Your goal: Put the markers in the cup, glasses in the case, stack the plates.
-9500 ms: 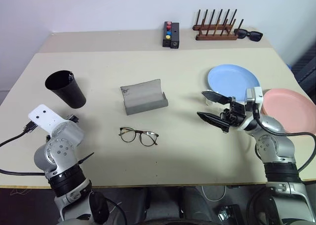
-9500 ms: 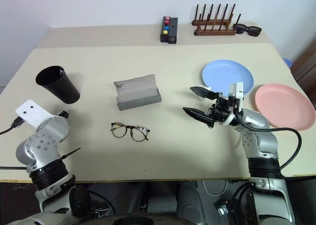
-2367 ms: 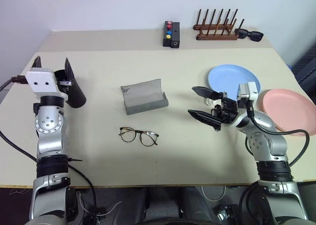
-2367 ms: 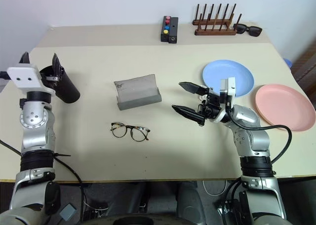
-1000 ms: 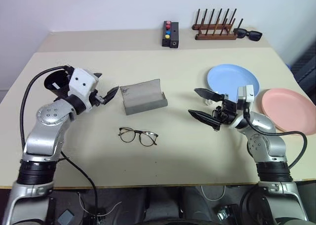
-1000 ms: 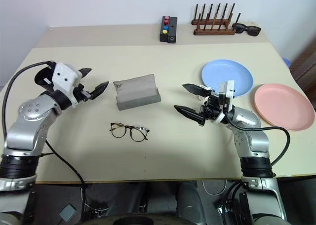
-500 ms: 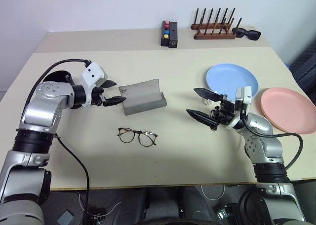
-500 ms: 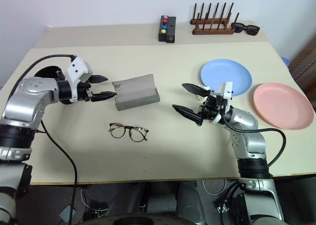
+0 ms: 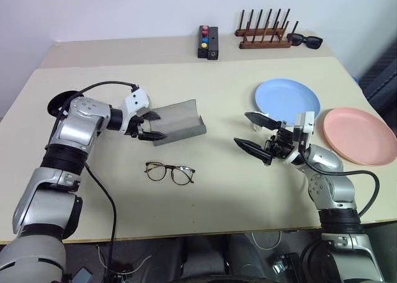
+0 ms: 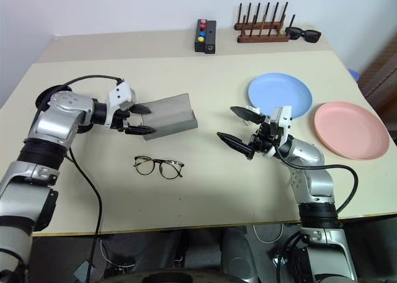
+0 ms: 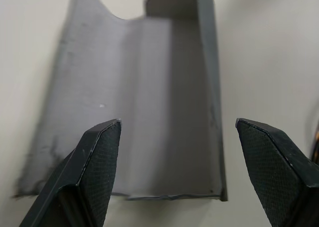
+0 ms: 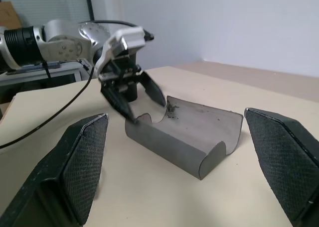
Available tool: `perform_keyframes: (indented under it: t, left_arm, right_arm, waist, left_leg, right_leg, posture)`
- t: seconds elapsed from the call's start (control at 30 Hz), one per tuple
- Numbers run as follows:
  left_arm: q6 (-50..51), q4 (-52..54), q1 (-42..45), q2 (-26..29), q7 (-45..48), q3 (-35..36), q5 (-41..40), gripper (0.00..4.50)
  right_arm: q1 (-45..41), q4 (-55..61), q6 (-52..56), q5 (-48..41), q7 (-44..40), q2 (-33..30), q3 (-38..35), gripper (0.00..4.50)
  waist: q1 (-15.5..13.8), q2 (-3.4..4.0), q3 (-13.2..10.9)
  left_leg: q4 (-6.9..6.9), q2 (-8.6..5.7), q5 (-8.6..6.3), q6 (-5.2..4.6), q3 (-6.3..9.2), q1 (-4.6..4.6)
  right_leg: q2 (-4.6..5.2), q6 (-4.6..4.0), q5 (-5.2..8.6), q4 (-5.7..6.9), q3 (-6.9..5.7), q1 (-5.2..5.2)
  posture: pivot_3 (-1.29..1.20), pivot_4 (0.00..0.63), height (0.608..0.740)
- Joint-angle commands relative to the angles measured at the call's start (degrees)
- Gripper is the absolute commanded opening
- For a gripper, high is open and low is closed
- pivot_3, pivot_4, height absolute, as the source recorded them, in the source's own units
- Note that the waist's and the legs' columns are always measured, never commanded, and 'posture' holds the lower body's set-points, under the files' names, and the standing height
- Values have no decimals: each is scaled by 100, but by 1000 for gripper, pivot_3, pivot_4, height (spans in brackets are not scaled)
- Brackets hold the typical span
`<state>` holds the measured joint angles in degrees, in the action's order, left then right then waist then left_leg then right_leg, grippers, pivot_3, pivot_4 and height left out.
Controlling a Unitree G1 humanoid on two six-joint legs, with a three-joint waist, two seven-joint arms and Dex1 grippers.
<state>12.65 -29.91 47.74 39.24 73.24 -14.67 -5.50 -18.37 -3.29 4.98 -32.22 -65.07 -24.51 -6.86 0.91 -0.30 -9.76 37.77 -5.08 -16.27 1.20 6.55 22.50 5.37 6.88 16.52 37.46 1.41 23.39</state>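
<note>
Two sets of jaws are spread open and empty, the left gripper (image 9: 153, 126) lined up at the open grey case (image 9: 180, 120) on the counter (image 9: 217, 190), probably to steady it for the wire-framed glasses (image 9: 169, 172), while the right gripper (image 9: 253, 134) is held clear.

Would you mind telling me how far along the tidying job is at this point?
Nothing looks finished. The glasses lie on the table outside the open grey case. The blue plate and pink plate sit side by side, unstacked. In hand: the left end effector, open, is at the case's end. The right end effector is open and empty. The black cup sits behind the left arm; its contents are hidden.
</note>
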Motion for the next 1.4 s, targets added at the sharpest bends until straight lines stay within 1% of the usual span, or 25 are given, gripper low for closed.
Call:
perform_keyframes:
  t: [0.03,0.67,0.93,0.97,1.0,1.13,1.2,1.4]
  left_arm:
    - [-258,32,-78,28,58,59,98,3744]
    - [-455,-246,-61,-186,-124,122,356,3744]
    - [-657,-736,245,-207,56,143,375,3744]
    - [-691,-793,273,-214,70,140,383,3237]
    - [-731,-852,302,-225,86,132,396,2891]
    - [-871,-1015,389,-273,183,90,433,1092]
    - [-935,-1093,420,-302,231,74,457,87]
    - [-1088,-1257,458,-377,298,54,545,33]
  right_arm:
    - [53,283,-70,-37,-5,-24,1,4500]
    - [172,342,-65,-36,13,-83,-19,4500]
    - [183,382,-51,-45,51,-70,-4,4500]
    - [191,391,-48,-48,52,-71,-2,4500]
    - [199,394,-48,-52,50,-71,-2,4500]
    - [244,408,-56,-59,32,-80,-6,4500]
    - [262,419,-59,-60,21,-88,-8,4500]
    - [307,470,-49,-61,-9,-97,9,4500]
  waist:
    - [-2,0,0]
    - [-13,0,0]
    - [-13,0,0]
    - [-12,0,0]
    - [-11,0,0]
    - [-15,0,0]
    - [-12,0,0]
    - [-9,-1,0]
  left_leg:
    - [0,0,0,0,0,0]
    - [10,-1,0,-1,0,1]
    - [12,-1,0,-1,0,1]
    - [13,-1,0,-1,0,1]
    - [13,-1,0,-1,0,1]
    - [13,-1,0,-1,0,1]
    - [15,-2,0,-1,0,1]
    - [15,-1,0,-1,-1,1]
  right_leg:
    - [0,0,0,0,0,0]
    - [0,0,0,9,0,-1]
    - [0,0,0,13,-1,0]
    - [0,0,0,14,-1,0]
    - [0,0,0,14,-1,0]
    - [0,0,0,15,-1,0]
    - [0,0,0,16,-1,0]
    - [-1,1,0,20,-1,1]
  posture:
    - [0,150,740]
    - [0,150,740]
    - [0,150,740]
    - [0,150,740]
    - [0,150,740]
    - [0,150,740]
    - [0,150,740]
    - [0,150,740]
